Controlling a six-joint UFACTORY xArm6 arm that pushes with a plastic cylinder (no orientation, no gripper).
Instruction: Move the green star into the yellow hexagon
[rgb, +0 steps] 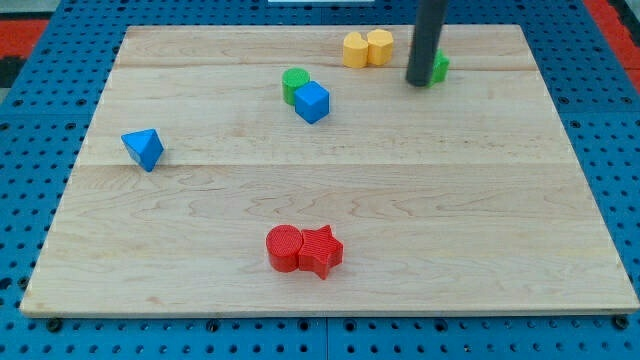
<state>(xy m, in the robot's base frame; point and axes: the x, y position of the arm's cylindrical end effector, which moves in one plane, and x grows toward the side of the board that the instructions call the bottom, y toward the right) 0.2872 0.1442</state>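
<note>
The green star (440, 67) lies near the view's top right, mostly hidden behind my dark rod. My tip (420, 83) rests against the star's left side. The yellow hexagon (355, 50) lies to the star's left at the view's top, touching a second yellow block (381, 46) on its left. A gap of bare board separates the yellow hexagon from my rod and the green star.
A green cylinder (294, 83) touches a blue cube (312, 102) left of centre. A blue triangular block (144, 149) lies at the view's left. A red cylinder (284, 248) and a red star (322, 251) touch near the bottom. The wooden board (500, 220) ends just above the yellow blocks.
</note>
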